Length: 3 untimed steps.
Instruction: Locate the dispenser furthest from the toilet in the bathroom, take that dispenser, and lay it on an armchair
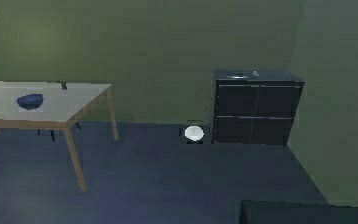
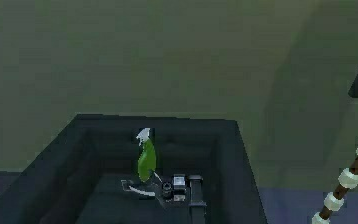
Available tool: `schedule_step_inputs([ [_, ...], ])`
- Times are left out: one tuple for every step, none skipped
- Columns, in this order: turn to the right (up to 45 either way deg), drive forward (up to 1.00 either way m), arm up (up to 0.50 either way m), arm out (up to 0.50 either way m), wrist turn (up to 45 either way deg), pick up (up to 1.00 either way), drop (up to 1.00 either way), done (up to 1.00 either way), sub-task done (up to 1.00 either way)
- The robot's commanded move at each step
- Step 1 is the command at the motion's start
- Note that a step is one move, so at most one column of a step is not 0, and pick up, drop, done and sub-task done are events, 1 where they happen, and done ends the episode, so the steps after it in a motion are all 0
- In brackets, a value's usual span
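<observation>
A green dispenser (image 2: 146, 157) with a pale grey spray top stands upright inside a dark armchair (image 2: 87, 150), in front of its backrest in the arm side view. My gripper (image 2: 137, 185) is just below the bottle, at the end of the dark arm (image 2: 194, 200) that rises from the bottom edge. The bottle's base is right at the fingers, over the seat. I cannot tell whether the gripper holds it or whether it rests on the cushion.
In the forward view, a light wooden table (image 1: 87, 98) with a blue bowl (image 1: 29, 101) stands at the left. A dark cabinet (image 1: 255, 105) is against the far wall, with a white round object (image 1: 194, 132) on the floor beside it. A striped pole (image 2: 347, 185) rises at the arm side view's right.
</observation>
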Motion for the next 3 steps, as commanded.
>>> schedule_step_inputs([
  [0.0, 0.00, 0.00, 0.00, 0.0, 0.00, 1.00, 0.00, 0.00],
  [0.0, 0.00, 0.10, 0.00, 0.0, 0.00, 0.00, 0.00, 0.00],
  [0.0, 0.00, 0.00, -0.08, 0.0, 0.00, 0.00, 0.00, 0.00],
])
